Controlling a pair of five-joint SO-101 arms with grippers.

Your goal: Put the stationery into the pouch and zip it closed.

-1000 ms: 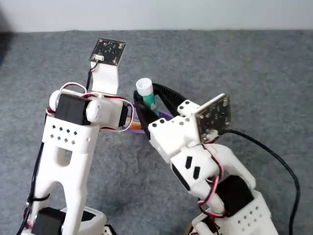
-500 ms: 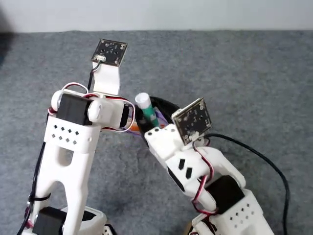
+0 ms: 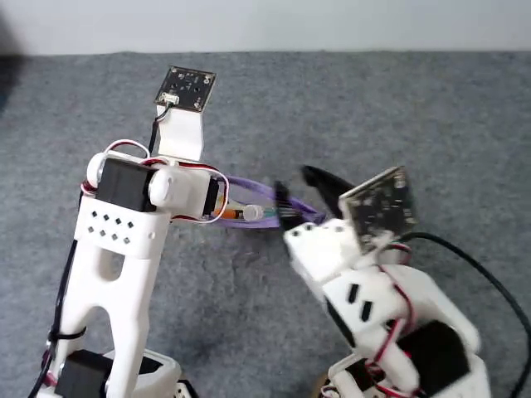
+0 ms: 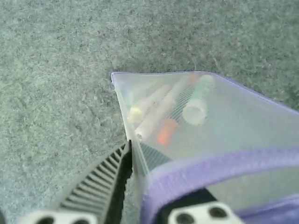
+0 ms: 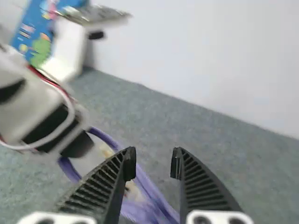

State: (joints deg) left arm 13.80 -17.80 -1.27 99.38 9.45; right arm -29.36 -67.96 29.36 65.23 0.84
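Pouch (image 4: 224, 121), pinched by the left gripper (image 4: 140, 163), over grey carpet (image 3: 431, 116) near a white wall (image 5: 210, 56); right gripper (image 5: 153, 161) gapes empty.

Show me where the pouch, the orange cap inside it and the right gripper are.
pouch (image 4: 243, 121), left wrist view, clear side wall.
orange cap (image 4: 166, 132), left wrist view, middle of the cap.
right gripper (image 5: 153, 156), right wrist view, midway between its open jaws.

The left gripper (image 4: 135, 156) is pinching the pouch (image 4: 210, 121) by its edge, jaws closed tight on it, its arm (image 3: 116, 240) bending forward over it. Beside it, the right gripper (image 5: 152, 161) is holding its jaws parted around bare air.
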